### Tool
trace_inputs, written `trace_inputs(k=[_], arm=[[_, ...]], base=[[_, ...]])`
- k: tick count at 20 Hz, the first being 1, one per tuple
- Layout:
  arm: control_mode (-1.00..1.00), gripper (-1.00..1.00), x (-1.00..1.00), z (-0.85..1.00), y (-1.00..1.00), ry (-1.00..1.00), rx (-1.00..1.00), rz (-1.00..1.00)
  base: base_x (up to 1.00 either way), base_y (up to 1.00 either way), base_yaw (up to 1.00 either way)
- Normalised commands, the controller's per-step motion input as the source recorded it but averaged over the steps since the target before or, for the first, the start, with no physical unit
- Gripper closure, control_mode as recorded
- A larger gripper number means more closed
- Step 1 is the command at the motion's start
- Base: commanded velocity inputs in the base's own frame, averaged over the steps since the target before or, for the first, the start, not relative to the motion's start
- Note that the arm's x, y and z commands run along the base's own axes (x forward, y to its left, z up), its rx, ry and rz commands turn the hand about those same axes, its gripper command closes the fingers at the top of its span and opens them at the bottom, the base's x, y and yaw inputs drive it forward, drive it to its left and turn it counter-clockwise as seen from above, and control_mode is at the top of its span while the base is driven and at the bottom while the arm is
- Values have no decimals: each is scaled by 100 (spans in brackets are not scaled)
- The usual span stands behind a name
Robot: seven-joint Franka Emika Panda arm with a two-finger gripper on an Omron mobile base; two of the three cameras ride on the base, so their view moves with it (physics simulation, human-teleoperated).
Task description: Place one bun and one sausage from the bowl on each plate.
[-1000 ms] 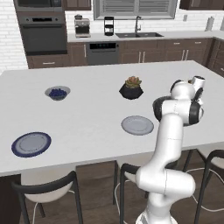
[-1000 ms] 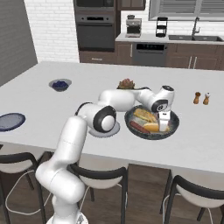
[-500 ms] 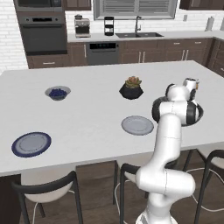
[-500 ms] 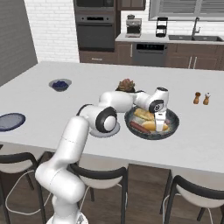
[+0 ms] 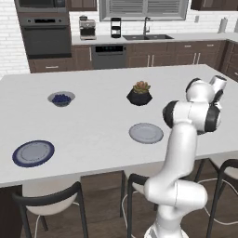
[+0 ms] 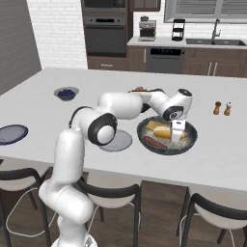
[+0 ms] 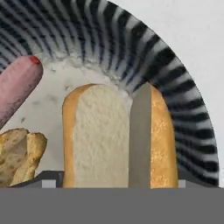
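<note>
The dark bowl sits on the counter's right part and holds buns and a sausage. My gripper points down into it, its jaws closed against a bun that is lifted off the bowl floor. In the hand view that bun lies lengthwise, with a finger at each side of it at the bottom of the view. The pink sausage lies to its left, and another bun sits at the lower left. The light grey plate lies left of the bowl. The blue-rimmed plate is at the counter's near left.
A small bowl of blue berries stands far left and a potted succulent sits behind the grey plate. Salt and pepper shakers stand right of the bowl. Stools line the counter's near edge.
The hand has risen a little, and its jaws have narrowed from wide open onto the bun. Plates and bowl have not moved.
</note>
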Motion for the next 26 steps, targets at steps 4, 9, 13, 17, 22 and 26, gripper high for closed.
trace_inputs(k=[4, 9, 13, 17, 22, 26], arm=[[-100, 100, -99, 100, 100, -27, -24, 10], [-100, 100, -85, 50, 100, -6, -25, 18], [-100, 100, -77, 0, 100, -7, -13, 29], [100, 100, 0, 0, 0, 0, 0, 0], [100, 100, 0, 0, 0, 0, 0, 0], [100, 100, 0, 0, 0, 0, 0, 0]], base=[[0, 0, 0], [0, 0, 0], [0, 0, 0], [-12, 100, 32], [6, 100, 19], [13, 100, 3]])
